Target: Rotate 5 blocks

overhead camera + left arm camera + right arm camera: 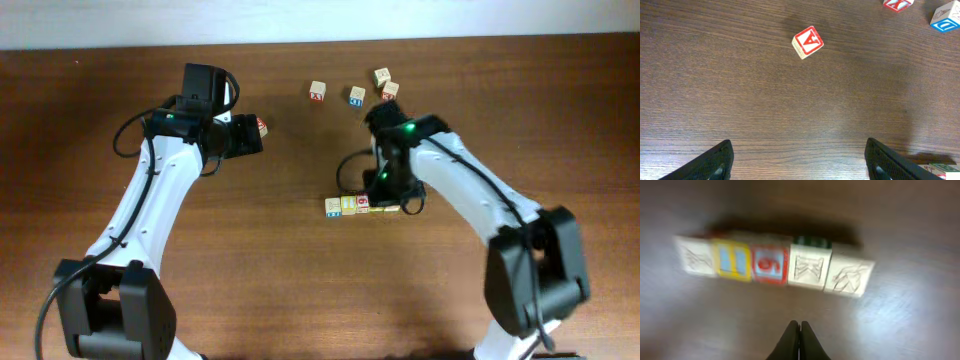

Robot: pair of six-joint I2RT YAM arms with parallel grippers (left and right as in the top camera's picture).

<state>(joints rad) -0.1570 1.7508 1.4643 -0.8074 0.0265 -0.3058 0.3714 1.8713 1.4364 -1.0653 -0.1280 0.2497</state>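
Observation:
Several pale-wood blocks lie side by side in a row (pixel 772 262) near the table's middle (pixel 360 206); the right wrist view of them is blurred. One has a yellow face (pixel 732 260), one a red face (pixel 770 264), one a green top edge (pixel 811 242). My right gripper (pixel 800 324) is shut and empty, just in front of the row's middle and clear of it (pixel 388 192). My left gripper (pixel 799 144) stands wide open over bare wood, with nothing between its fingers (pixel 252 135). A red "A" block (pixel 808 42) lies ahead of it (pixel 261 127).
More loose cubes sit at the back: a red-marked one (pixel 317 93), a blue-marked one (pixel 357 96), and two touching ones (pixel 386 83). The left wrist view catches the red one (pixel 897 4) and the blue one (pixel 945 17) at its top right.

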